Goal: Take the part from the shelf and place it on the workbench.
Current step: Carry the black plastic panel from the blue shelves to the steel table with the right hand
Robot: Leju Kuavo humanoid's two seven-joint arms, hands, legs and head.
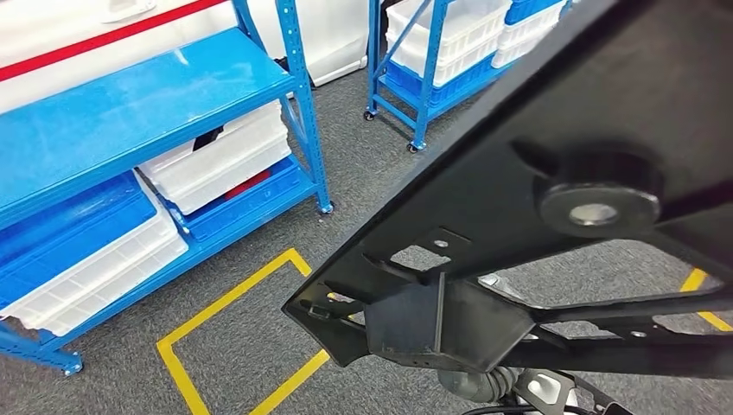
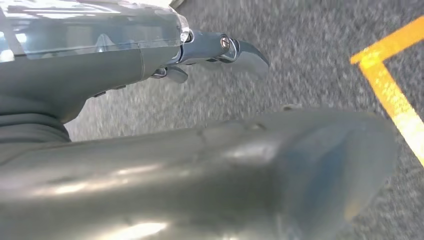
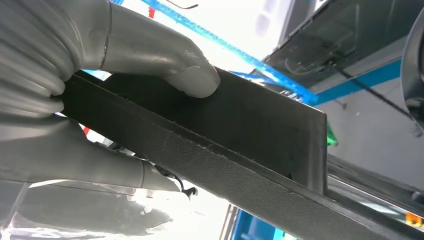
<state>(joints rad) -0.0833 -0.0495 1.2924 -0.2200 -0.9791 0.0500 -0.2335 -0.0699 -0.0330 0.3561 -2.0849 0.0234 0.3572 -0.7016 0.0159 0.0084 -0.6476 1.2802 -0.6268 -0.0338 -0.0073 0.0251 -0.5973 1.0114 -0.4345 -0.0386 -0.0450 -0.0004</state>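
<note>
Grey carpet floor (image 1: 363,186), landmark: yellow tape outline (image 1: 226,333) on floor. Blue shelf (image 1: 130,99) stands on floor just beyond tape outline, foot on caster (image 1: 326,208) near outline's far corner. Shelf lower level holds white bins (image 1: 220,160) and blue bin (image 1: 246,203); more stacked white and blue bins (image 1: 82,251) on same level, further from caster. Second blue shelf (image 1: 432,78) farther beyond outline, on casters, carrying white crates (image 1: 449,35). Second yellow tape mark (image 1: 704,298) on floor, well apart from outline.
</note>
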